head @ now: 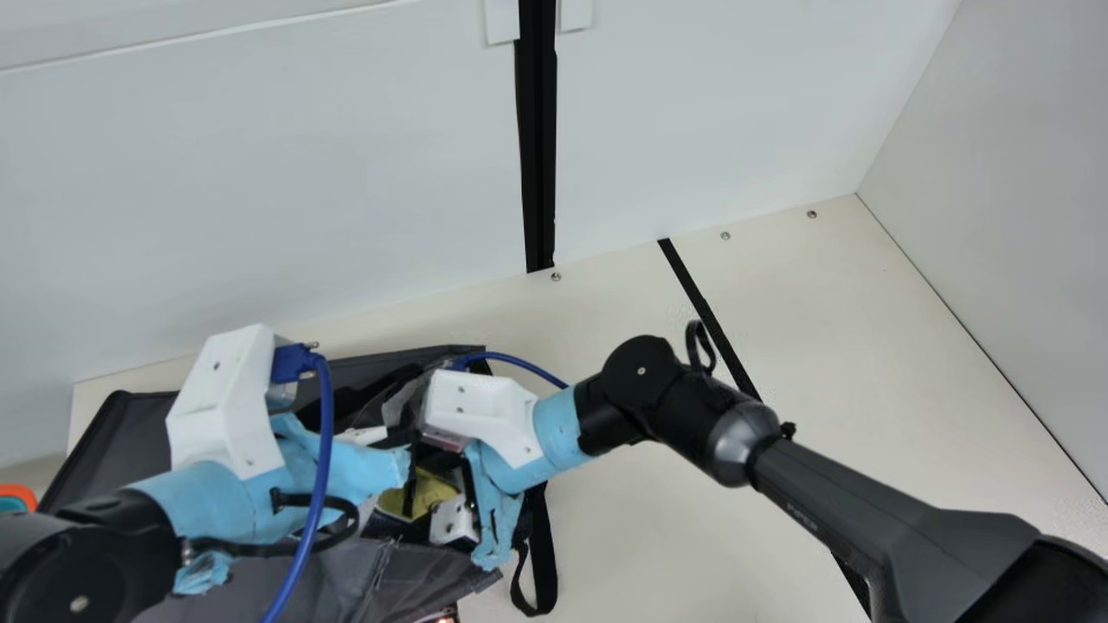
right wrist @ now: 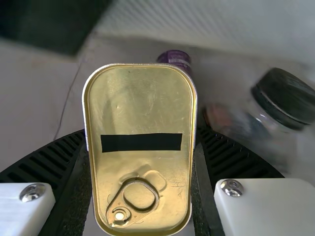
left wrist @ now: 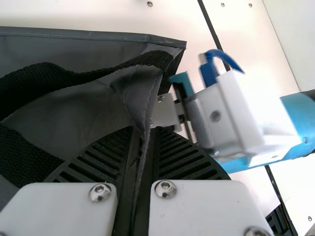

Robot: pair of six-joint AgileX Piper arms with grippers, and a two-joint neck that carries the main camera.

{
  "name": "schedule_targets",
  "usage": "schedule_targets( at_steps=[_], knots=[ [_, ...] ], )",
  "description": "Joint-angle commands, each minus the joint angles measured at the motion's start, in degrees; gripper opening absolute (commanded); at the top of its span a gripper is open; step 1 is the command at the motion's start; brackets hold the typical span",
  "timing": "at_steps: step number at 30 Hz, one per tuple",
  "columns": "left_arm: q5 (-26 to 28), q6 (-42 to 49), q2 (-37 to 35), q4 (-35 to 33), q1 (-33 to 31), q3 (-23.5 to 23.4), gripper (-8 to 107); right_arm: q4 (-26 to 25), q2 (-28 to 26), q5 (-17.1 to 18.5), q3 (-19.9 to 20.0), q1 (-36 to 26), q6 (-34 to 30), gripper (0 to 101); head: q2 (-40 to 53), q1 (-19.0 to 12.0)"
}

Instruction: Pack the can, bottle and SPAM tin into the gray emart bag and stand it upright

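Observation:
My left gripper (head: 381, 465) is at the gray emart bag (head: 333, 575) in the main view; in the left wrist view my left gripper (left wrist: 142, 140) is shut on the bag's fabric edge (left wrist: 147, 105). Just beside it, my right gripper (head: 454, 519) is at the bag's mouth, shut on the SPAM tin (head: 420, 493). Between the fingers of my right gripper (right wrist: 142, 147) in the right wrist view, the tin's gold lid (right wrist: 142, 108) faces the camera. Beyond it inside the bag are a purple-topped can (right wrist: 175, 57) and a clear bottle with a black lid (right wrist: 286, 97), slightly blurred.
Black straps (left wrist: 39, 88) lie across the bag, and another strap loop (head: 544, 554) hangs at its right side. An orange-rimmed object (head: 17, 496) is at the main view's left edge. White walls (head: 260, 190) stand behind the cream table (head: 692, 536).

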Motion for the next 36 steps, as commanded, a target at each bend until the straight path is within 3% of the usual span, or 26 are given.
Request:
schedule_targets(
  at_steps=[1, 5, 17, 33, 36],
  knots=[
    [0.0, 0.0, 0.0, 0.0, 0.0, 0.0, -8, 0.49, 0.33, -0.45, -0.27, 0.98, 0.24, 0, -0.05, -1.3],
    [0.0, 0.0, 0.0, 0.5, 0.0, 0.0, -8, 1.43, 0.97, -1.42, -0.87, 2.46, 0.89, 0, -0.05, -1.3],
    [0.2, 0.0, 0.0, 2.44, 0.11, 0.0, -8, 2.1, 1.73, -2.86, -1.61, 3.32, 1.9, 40, -0.05, -1.3],
    [0.02, 0.0, 0.0, 1.03, 0.0, 0.0, -8, 1.72, 0.7, -2.14, 0.21, 0.34, 1.01, 94, -0.05, -1.3],
    [0.02, 0.0, 0.0, 0.6, 0.0, 0.0, -8, 1.65, 0.29, -1.85, 0.52, -0.16, 0.89, 95, -0.05, -1.3]
  ],
)
